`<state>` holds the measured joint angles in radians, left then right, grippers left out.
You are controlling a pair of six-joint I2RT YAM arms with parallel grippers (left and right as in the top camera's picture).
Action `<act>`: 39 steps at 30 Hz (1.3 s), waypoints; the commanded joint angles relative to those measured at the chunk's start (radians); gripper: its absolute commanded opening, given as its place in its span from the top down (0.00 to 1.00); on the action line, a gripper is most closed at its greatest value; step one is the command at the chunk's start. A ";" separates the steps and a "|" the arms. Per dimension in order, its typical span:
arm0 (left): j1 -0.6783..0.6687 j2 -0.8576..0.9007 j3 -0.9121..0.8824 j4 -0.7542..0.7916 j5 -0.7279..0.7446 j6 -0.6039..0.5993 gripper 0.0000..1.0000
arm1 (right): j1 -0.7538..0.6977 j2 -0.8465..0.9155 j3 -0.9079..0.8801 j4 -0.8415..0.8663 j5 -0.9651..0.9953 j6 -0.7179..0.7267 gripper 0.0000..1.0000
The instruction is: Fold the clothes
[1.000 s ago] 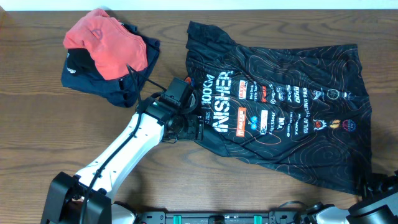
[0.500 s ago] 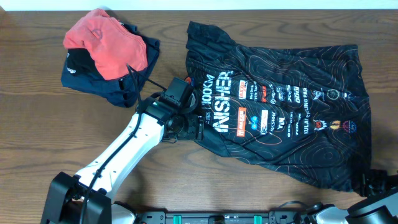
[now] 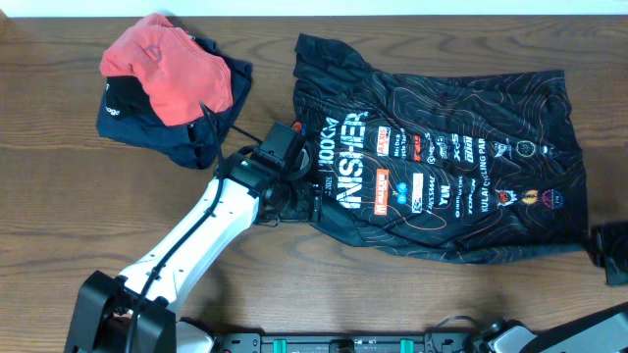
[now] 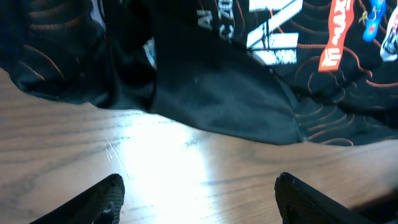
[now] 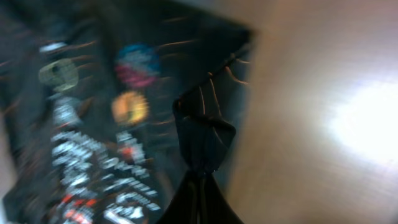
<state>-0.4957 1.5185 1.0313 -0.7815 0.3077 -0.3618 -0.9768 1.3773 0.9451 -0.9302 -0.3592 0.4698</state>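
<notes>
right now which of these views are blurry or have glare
Overhead: sharp and evenly lit, the jersey print is readable. Left wrist: fairly sharp, but with a bright glare patch on the table. Right wrist: heavily motion-blurred, the print is smeared, and there is washed-out glare on the table at right.

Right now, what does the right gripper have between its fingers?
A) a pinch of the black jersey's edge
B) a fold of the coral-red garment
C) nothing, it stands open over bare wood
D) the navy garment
A: in the blurred right wrist view, the right gripper is shut on a gathered peak of the black jersey at its edge, with the bare table just beside it.
</notes>
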 commanded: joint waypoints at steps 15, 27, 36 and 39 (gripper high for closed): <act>-0.134 0.055 -0.091 0.097 -0.006 -0.030 0.21 | 0.111 -0.003 0.010 0.208 -0.079 0.083 0.99; -0.134 0.183 -0.096 0.206 -0.014 -0.025 0.48 | 0.111 -0.003 0.010 0.206 -0.094 0.083 0.99; -0.118 0.184 -0.072 0.153 -0.013 -0.001 0.94 | 0.111 -0.003 0.010 0.206 -0.094 0.083 0.99; -0.105 0.150 -0.036 0.077 -0.013 0.003 0.94 | 0.111 -0.003 0.010 0.206 -0.094 0.083 0.99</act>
<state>-0.6163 1.7073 0.9463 -0.6666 0.3073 -0.3691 -0.8745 1.3773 0.9455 -0.7246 -0.4389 0.5419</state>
